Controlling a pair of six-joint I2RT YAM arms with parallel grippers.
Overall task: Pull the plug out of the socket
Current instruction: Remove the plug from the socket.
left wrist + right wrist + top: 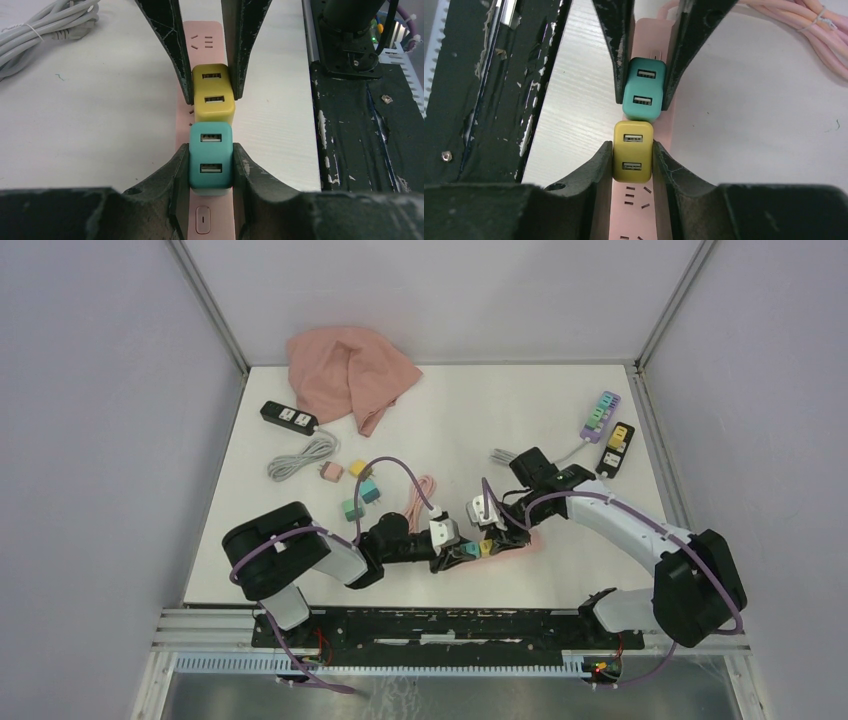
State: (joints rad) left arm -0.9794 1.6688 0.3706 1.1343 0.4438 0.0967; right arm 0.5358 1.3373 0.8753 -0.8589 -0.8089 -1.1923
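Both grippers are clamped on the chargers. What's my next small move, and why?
Probably lift the right gripper straight up to draw the yellow charger out, while the left gripper holds the teal charger down: both are shut on chargers seated in the pink power strip.

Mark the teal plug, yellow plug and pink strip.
teal plug (210, 154): left wrist view, top face.
yellow plug (633, 151): right wrist view, top face.
pink strip (202, 30): left wrist view, bare far end.

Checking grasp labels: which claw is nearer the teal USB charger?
Left. The left claw clamps the teal USB charger; the right claw clamps the yellow USB charger beside it.
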